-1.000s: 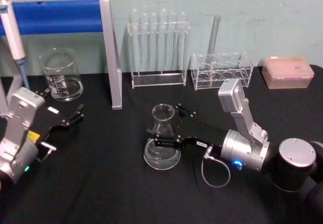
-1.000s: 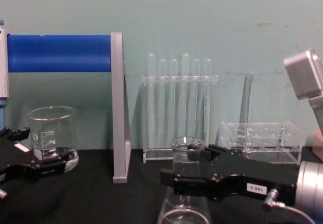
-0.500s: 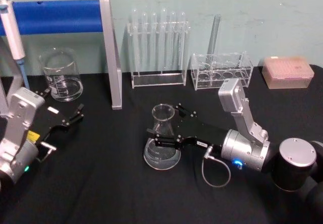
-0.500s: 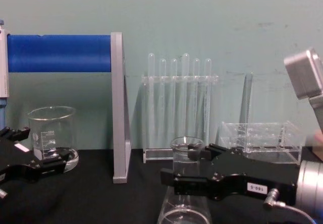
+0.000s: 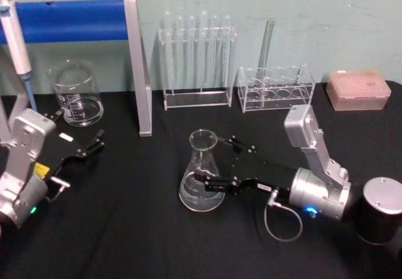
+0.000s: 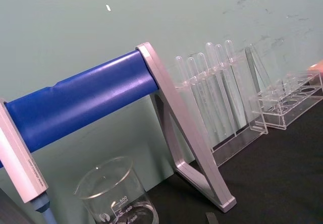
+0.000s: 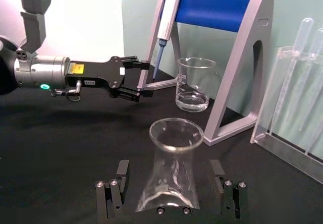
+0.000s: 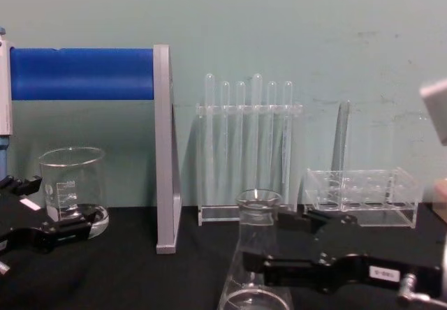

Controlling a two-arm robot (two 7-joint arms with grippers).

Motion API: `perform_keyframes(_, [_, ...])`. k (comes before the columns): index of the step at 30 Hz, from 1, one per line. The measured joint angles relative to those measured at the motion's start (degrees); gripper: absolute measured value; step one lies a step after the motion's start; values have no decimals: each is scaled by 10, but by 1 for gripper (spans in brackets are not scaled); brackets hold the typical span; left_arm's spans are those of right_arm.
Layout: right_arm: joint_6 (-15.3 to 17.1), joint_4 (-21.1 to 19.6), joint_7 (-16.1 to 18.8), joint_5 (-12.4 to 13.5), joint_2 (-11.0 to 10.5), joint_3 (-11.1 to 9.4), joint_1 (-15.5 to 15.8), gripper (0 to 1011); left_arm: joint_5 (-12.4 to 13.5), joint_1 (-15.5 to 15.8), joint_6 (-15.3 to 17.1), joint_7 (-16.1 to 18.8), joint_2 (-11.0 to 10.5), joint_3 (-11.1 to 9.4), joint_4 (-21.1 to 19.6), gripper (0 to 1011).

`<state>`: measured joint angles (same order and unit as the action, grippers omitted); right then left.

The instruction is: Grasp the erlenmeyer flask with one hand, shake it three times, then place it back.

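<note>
The erlenmeyer flask (image 5: pixel 202 172) stands upright on the black table, clear glass with a flared rim; it also shows in the chest view (image 8: pixel 257 251) and the right wrist view (image 7: pixel 171 168). My right gripper (image 5: pixel 212 158) is open, one finger on each side of the flask's lower body with a gap to the glass. In the right wrist view the fingers (image 7: pixel 113 191) flank the flask's base. From the chest the right gripper (image 8: pixel 269 240) sits low beside the flask. My left gripper (image 5: pixel 88 147) rests open at the table's left, near the beaker.
A glass beaker (image 5: pixel 76 93) stands at the back left under a blue-barred pipette stand (image 5: pixel 135 65). A test tube rack (image 5: pixel 198 59) and a lower clear rack (image 5: pixel 276 87) line the back wall. A pink box (image 5: pixel 357 89) sits at the back right.
My right gripper, open at the flask's neck before, has stayed open, dropped lower and drawn back to the right. The flask stays upright on the table. The left arm has not moved.
</note>
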<state>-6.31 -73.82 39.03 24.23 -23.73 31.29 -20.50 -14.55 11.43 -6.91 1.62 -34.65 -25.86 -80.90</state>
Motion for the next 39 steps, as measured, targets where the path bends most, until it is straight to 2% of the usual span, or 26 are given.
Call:
perform_keyframes(2, [-1,-12,2,4,-12,-5,10,1000,0,0,0,0,0,0,0,1001])
perform_keyframes(10, [-1,-42,-9,13,-39,-23,40,1000,0,0,0,0,0,0,0,1001])
perform_keyframes(13, [-3,-59,-28,17,-48,-38,58,1000,0,0,0,0,0,0,0,1001])
perform_keyframes(17, [-12,-74,-62,18,-47,-59,79,1000,0,0,0,0,0,0,0,1001])
perform_keyframes(18, [-15,-79,-81,18,-42,-69,86,1000,0,0,0,0,0,0,0,1001])
perform_keyframes(19, [-15,-79,-81,18,-42,-69,86,1000,0,0,0,0,0,0,0,1001])
perform_keyframes(21, [-19,-86,-113,14,-31,-83,96,1000,0,0,0,0,0,0,0,1001])
perform_keyframes(25, [-14,-90,-178,-2,-2,-103,105,1000,0,0,0,0,0,0,0,1001])
perform_keyframes(26, [-14,-90,-178,-2,-2,-103,105,1000,0,0,0,0,0,0,0,1001])
perform_keyframes(27, [-8,-89,-201,-8,8,-109,105,1000,0,0,0,0,0,0,0,1001])
perform_keyframes(31, [17,-74,-253,-28,36,-117,95,1000,0,0,0,0,0,0,0,1001])
perform_keyframes(39, [57,-22,-294,-56,71,-117,64,1000,0,0,0,0,0,0,0,1001])
